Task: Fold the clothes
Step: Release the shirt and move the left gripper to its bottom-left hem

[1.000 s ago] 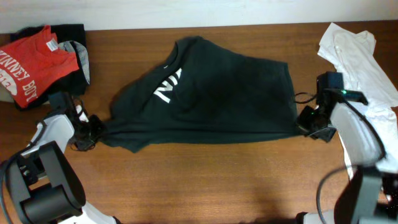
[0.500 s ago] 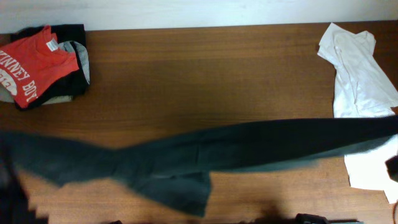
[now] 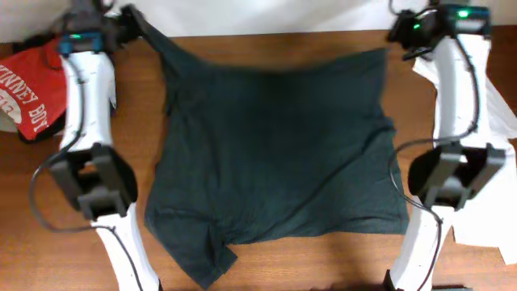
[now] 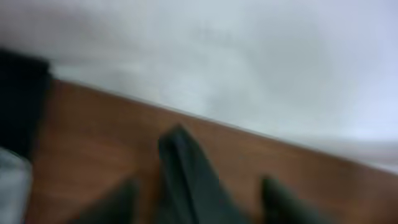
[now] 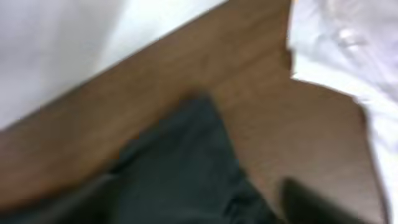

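Note:
The clothes, a dark charcoal T-shirt (image 3: 275, 145), lie spread out on the wooden table (image 3: 266, 259), the far edge still in the air, with a plain side up and no lettering showing. Its far left corner (image 4: 186, 174) runs up to my left gripper (image 3: 129, 14) at the back left edge. In the left wrist view the left gripper (image 4: 199, 182) has its fingers wide apart, the cloth tip loose between them. My right gripper (image 3: 397, 32) is at the back right, by the shirt's far right corner. In the right wrist view, blurred, the right gripper (image 5: 199, 183) stands open over that corner (image 5: 180, 162).
A red T-shirt (image 3: 32, 81) with white lettering lies on a dark pile at the back left. A white shirt (image 3: 501, 113) lies at the right edge, close to the right arm (image 3: 456, 97). A white wall (image 4: 249, 56) runs along the table's far edge.
The shirt was swung through the air and is now coming down spread out, its far edge still in the air. Both arms have moved from the near sides to the far edge, and both grippers have opened off the corners.

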Action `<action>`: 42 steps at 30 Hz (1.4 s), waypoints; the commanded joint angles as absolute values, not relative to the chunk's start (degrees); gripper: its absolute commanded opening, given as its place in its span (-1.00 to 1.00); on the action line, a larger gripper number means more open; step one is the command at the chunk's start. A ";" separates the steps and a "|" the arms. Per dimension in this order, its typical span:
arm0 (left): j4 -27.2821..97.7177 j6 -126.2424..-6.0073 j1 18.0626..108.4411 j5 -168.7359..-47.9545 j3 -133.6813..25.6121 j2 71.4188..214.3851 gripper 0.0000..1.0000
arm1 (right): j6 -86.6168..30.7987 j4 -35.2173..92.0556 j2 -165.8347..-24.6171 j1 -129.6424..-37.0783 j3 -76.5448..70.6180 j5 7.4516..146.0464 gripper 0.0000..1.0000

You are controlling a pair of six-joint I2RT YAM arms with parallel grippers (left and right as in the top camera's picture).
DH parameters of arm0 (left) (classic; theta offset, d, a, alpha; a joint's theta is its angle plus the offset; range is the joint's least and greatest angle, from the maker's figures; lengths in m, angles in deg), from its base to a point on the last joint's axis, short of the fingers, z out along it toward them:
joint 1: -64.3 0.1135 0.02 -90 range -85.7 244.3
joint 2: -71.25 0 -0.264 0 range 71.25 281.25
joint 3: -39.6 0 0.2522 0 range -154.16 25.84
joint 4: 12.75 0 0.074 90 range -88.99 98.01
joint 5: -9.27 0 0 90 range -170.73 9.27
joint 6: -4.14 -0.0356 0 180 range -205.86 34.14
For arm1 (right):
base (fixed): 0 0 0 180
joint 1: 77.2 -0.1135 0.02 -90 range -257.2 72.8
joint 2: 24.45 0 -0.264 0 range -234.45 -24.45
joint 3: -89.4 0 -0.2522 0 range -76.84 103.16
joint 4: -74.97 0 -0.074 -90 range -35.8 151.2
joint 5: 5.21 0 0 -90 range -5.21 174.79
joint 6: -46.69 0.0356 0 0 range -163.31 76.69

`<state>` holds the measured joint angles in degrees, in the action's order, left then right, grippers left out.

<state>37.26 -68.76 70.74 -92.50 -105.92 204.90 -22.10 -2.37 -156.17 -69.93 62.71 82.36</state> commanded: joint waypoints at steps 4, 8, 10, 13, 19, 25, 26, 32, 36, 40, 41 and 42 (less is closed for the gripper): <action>44.15 -68.61 68.62 -92.48 -110.01 205.97 0.98 | -22.07 -11.50 -154.71 -71.44 62.99 82.84 0.97; 63.80 -72.93 69.08 -92.24 -111.65 188.99 0.98 | -22.07 -24.64 -144.20 -71.18 62.99 82.29 0.97; 74.18 -73.35 69.08 -92.78 -111.65 182.43 0.98 | -22.05 -29.64 -139.41 -71.18 62.99 78.22 0.97; 86.46 -73.28 69.08 -89.44 -111.65 179.30 0.98 | -21.46 -36.14 -134.60 -71.18 62.95 76.72 0.97; 97.72 -67.32 69.05 -77.96 -110.01 171.52 0.98 | -19.21 -36.14 -128.02 -76.09 55.84 75.06 0.97; 97.67 -64.02 67.68 -81.13 -86.51 157.01 0.98 | -12.39 -35.92 -123.50 -77.56 45.07 88.89 0.97; 96.82 -63.99 66.89 -81.11 -76.55 156.07 0.98 | -12.39 -35.44 -123.50 -77.47 44.37 91.56 0.97; 86.68 -59.75 66.78 -82.36 -48.07 155.44 0.98 | -13.09 -29.73 -125.07 -71.52 41.92 94.33 0.97; 79.88 -54.44 57.71 -86.01 -34.73 155.02 0.98 | -22.05 -27.63 -129.79 -62.80 41.92 84.96 0.97; 68.89 -45.15 48.71 -88.48 -24.13 155.00 0.98 | -23.58 -27.37 -132.92 -62.17 41.81 84.93 0.97; 67.38 -44.69 49.06 -88.46 -22.50 155.00 0.99 | -23.60 -27.24 -132.94 -62.17 41.81 84.98 0.97; 65.96 -44.58 49.67 -88.48 -20.92 155.00 0.98 | -23.60 -27.24 -132.94 -62.17 41.81 85.00 0.98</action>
<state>67.77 -47.86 48.90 -87.62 -23.68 155.35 -22.88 -27.22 -132.52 -62.28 42.05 85.28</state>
